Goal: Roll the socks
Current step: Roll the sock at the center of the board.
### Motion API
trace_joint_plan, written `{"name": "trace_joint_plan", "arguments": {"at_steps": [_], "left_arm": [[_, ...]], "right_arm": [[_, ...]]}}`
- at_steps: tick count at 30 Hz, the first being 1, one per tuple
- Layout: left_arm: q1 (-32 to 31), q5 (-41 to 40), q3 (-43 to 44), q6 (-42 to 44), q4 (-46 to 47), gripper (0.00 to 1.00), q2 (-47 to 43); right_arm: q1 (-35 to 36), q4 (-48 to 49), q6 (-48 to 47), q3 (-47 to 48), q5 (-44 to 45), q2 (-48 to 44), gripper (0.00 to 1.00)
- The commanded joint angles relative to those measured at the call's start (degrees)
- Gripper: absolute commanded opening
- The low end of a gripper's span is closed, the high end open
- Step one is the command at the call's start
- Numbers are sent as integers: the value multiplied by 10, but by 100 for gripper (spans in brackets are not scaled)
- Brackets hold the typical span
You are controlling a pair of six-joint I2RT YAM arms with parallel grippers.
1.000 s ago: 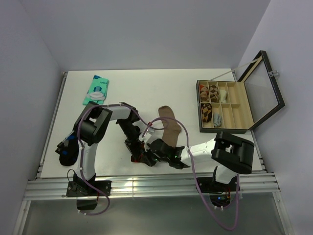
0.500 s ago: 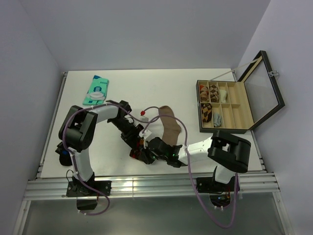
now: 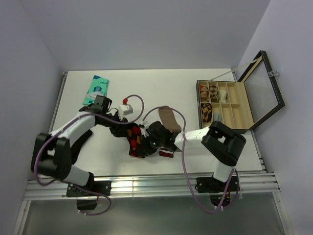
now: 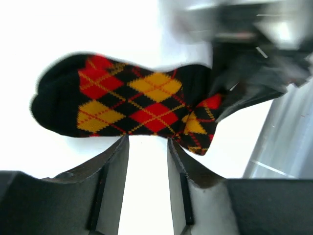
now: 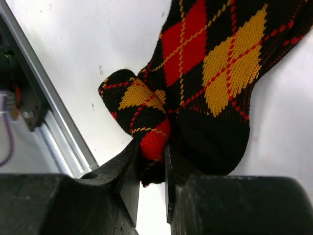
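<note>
The black argyle sock lies flat on the white table near the front middle, one end folded up. My right gripper is shut on that folded end, and the rest of the sock spreads away from its fingers. In the left wrist view my left gripper stands open just short of the argyle sock, with only bare table between its fingers. The tan-brown sock lies just behind the right gripper, partly covered by the arm and its cable. The left gripper sits to the sock's left.
A teal flat packet lies at the back left. An open wooden box with rolled socks in some compartments stands at the right, its glass lid raised. A metal rail runs along the table's front edge.
My left gripper has opened and come off the argyle sock, and the left arm has swung out to the left. The right gripper has stayed nearly in place with the sock end.
</note>
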Motion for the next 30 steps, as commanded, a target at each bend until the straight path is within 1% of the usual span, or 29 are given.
{"name": "trace_joint_plan", "arguments": {"at_steps": [1, 2, 3, 4, 5, 6, 7, 8, 9, 11, 12, 15, 21, 26, 30], "left_arm": [[-5, -28, -39, -4, 111, 43, -87], [-8, -47, -57, -1, 120, 43, -114], [-18, -58, -65, 5, 125, 44, -125], [-25, -70, -73, 19, 130, 44, -134], [-33, -103, -94, 21, 147, 45, -152], [-55, -120, -105, 29, 171, 45, -168], [-68, -136, -117, 33, 171, 45, -177], [-82, -178, -146, 35, 196, 45, -187], [-120, -199, -161, 35, 213, 45, -198], [-158, -251, -205, 35, 257, 46, -232], [-187, -260, -217, 34, 269, 50, -243], [-217, -285, -247, 39, 297, 55, -267], [-263, -322, -277, 43, 325, 57, -251], [-314, -335, -297, 37, 343, 58, -257], [-336, -340, -301, 28, 349, 60, -243]], "right_arm": [[-28, -147, 2, 44, -43, 45, 17], [-38, -162, -1, 58, -57, 64, 18], [-42, -203, -10, 72, -58, 73, 18], [-45, -220, -14, 99, -61, 80, 18], [-49, -237, -20, 113, -66, 97, 18], [-52, -269, -27, 140, -75, 105, 19], [-55, -283, -29, 153, -81, 113, 19], [-58, -294, -31, 164, -89, 124, 19], [-65, -313, -34, 182, -104, 130, 19], [-70, -328, -36, 195, -118, 138, 20], [-74, -342, -38, 206, -122, 141, 21], [-82, -360, -42, 220, -135, 145, 22], [-86, -401, -51, 247, -125, 155, 24], [-86, -408, -51, 253, -124, 159, 24], [-88, -410, -52, 255, -124, 160, 24]]}}
